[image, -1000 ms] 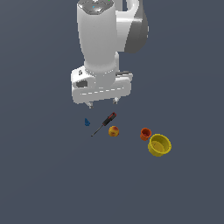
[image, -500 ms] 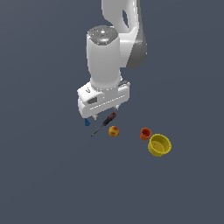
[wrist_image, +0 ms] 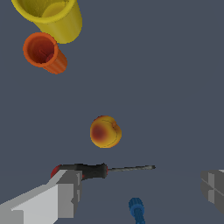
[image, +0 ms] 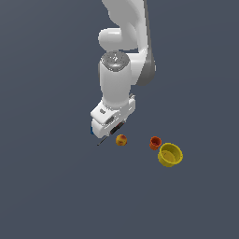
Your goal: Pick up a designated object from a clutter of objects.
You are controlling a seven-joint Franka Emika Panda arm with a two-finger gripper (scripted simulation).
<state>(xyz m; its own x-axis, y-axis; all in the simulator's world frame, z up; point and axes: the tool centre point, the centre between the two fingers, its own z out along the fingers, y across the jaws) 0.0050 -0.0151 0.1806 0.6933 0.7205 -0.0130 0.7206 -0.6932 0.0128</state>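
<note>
Exterior view: white arm [image: 122,74] reaching down from above, wrist block low over the dark floor [image: 46,186]. Gripper [image: 103,138] mostly hidden under its own housing here, fingers hard to make out, so spread not readable from this side. Orange-yellow ball [image: 121,140] lying free on the floor just beside the gripper, toward the exterior view's right, untouched. Screwdriver [image: 103,140] only partly showing, thin shaft poking out below the wrist block. Sliver of the blue piece [image: 91,132] at the block's edge on the exterior view's left. Orange-red cup [image: 155,142] further toward the exterior view's right, well apart from the ball. Yellow bowl [image: 170,155] just beside the cup, nearly touching it, nearer the camera.

Wrist view: gripper [wrist_image: 142,190] released, two grey fingers [wrist_image: 61,194] standing wide apart with nothing between them but floor, screwdriver shaft and blue piece. Ball [wrist_image: 105,131] ahead of the fingertips, red patch facing the camera, clear of both fingers. Screwdriver [wrist_image: 103,169] lying crosswise between ball and gripper, red-and-black handle partly behind one finger, thin shaft pointing toward the other. Blue piece [wrist_image: 137,210] near the frame edge, between the fingers. Cup [wrist_image: 44,53] and bowl [wrist_image: 50,15] far beyond the ball, side by side, both open side up.
</note>
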